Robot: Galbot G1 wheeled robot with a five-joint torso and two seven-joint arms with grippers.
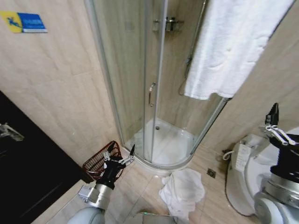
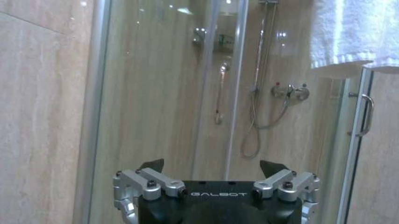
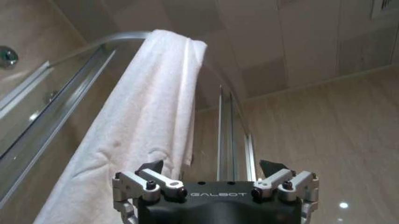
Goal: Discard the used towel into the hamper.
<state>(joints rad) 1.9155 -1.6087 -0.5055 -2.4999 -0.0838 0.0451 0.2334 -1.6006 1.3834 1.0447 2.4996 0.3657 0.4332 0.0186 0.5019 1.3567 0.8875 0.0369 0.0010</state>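
Here, the left gripper is held open and empty just above the hamper; the right gripper (also open) is raised near a hung towel.

I see my left gripper spread open over the hamper, a crumpled white towel on the floor beside the shower

We see a beige tiled floor. On it lies a crumpled white towel, just in front of the curved shower tray. The dark red-brown wire hamper stands on the tiles by the wall, a small floor drain beside the towel.
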